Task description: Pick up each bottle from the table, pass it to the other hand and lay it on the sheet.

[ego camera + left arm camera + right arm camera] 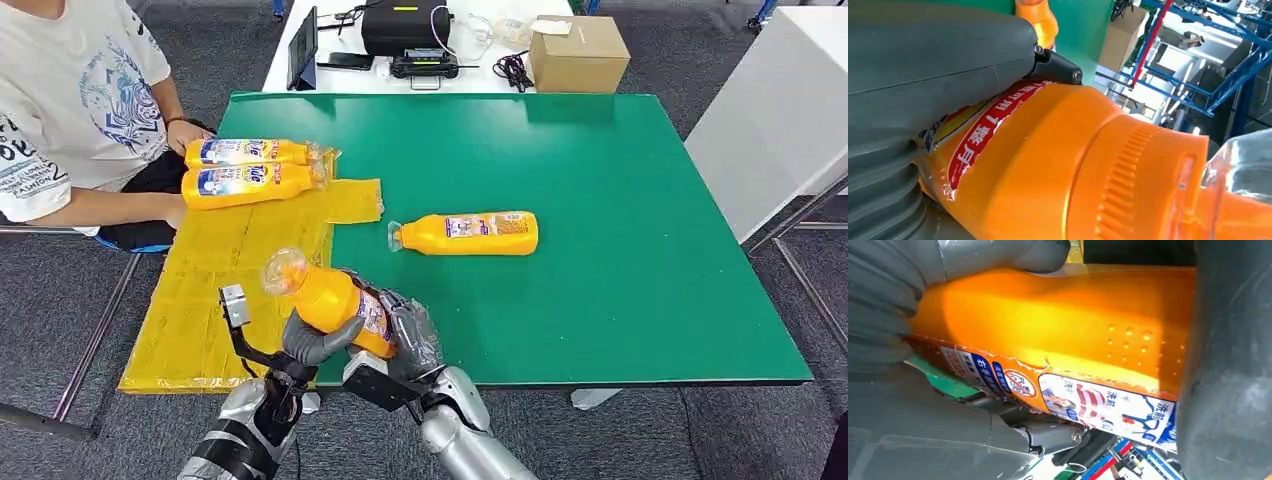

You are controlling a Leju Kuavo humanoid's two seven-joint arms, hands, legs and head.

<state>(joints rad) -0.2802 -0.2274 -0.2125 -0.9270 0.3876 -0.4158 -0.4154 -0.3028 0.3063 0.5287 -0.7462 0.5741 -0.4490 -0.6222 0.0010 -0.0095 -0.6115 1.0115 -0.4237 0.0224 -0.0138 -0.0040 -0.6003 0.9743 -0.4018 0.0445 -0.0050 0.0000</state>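
Observation:
An orange bottle (335, 300) with a clear cap is held tilted above the front edge of the green table (600, 300), cap toward the yellow sheet (215, 300). My left hand (312, 340) wraps it near the neck, thumb (938, 65) across the label. My right hand (408, 335) grips its lower body (1058, 325). Another orange bottle (465, 233) lies on its side on the green mat. Two more bottles (245, 152) (250, 184) lie side by side at the sheet's far end.
A person in a white T-shirt (70, 100) sits at the left, with a hand beside the sheet's bottles. A cardboard box (578, 52) and black devices (405, 30) stand behind the table. A white cabinet (780, 110) stands at the right.

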